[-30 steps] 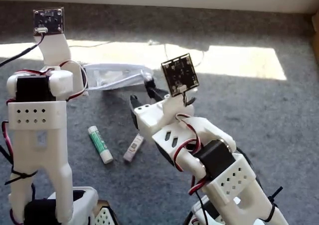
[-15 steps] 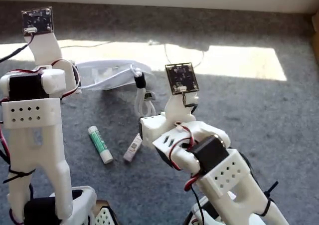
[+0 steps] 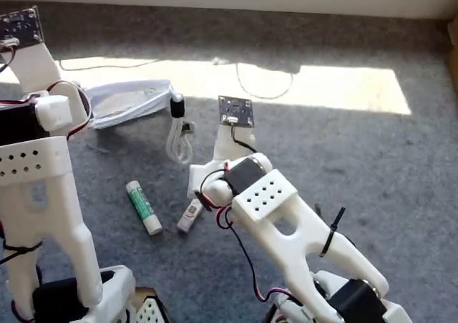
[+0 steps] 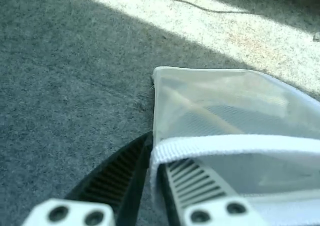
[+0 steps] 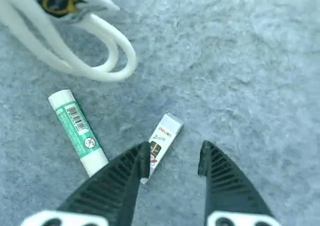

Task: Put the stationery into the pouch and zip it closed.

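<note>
The pouch (image 4: 225, 116), its webbing edge pinched in the left jaws, seemingly to steady it for loading, sits near the glue stick (image 5: 77, 132) and the small white packet (image 5: 161, 142), over which the right jaws hang part open, apparently for pickup.

Pouch (image 3: 132, 98) (white mesh) lies beyond glue stick (image 3: 144, 207), small box (image 3: 191, 214).

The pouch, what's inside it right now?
Through the pouch wall, one thin tan stick, perhaps a pencil. Its lower end runs down to the white band, clear of the left fingers.
</note>
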